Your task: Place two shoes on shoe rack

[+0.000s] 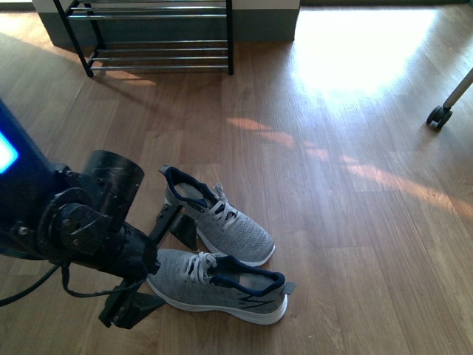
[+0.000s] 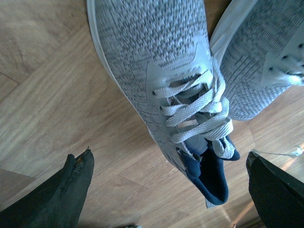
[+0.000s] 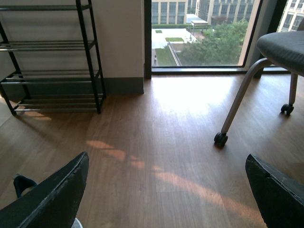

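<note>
Shoe rack [image 1: 159,53] top cut off (front view); near shoe [image 1: 222,292] toe partly behind left arm [image 1: 89,222].

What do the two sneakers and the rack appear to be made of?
Near shoe and far shoe: grey knit fabric uppers, mesh weave visible; matte white soles, probably foam or rubber. Shoe rack: black frame with shiny silver rods, likely metal.
</note>
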Robot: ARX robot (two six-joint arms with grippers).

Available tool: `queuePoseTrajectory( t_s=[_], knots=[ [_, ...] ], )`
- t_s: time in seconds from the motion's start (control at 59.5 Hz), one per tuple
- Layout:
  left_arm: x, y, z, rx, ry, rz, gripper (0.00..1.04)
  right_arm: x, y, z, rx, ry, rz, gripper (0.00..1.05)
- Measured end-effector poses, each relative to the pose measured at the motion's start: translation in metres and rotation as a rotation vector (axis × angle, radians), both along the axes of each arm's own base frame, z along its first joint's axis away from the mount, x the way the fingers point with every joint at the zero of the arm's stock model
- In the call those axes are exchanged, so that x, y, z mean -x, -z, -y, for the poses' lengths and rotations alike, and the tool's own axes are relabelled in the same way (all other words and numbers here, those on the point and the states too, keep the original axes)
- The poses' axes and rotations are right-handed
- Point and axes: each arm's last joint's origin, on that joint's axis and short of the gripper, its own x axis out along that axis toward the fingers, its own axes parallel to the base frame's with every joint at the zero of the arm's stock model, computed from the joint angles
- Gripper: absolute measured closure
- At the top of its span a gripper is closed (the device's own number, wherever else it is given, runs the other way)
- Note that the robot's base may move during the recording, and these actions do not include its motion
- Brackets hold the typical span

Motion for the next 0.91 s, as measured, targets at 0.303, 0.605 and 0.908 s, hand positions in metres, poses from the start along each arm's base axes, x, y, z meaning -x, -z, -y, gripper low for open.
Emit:
queuePoseTrajectory(
  t_s=[0.303,0.605,0.908],
  knots=[
    [-0.013,0.039,0.019,0.076,-0.008,-0.139,0.09,0.0,0.0,0.0,0.0,0.0,0.0,0.09],
    [-0.028,0.069,0.041,0.15,0.012,-0.222,0.09,0.0,0.0,0.0,0.0,0.0,0.0,0.09],
    [-0.032,0.078,0.05,0.132,0.063,-0.285,0.1,0.0,0.0,0.0,0.0,0.0,0.0,0.09]
  ],
)
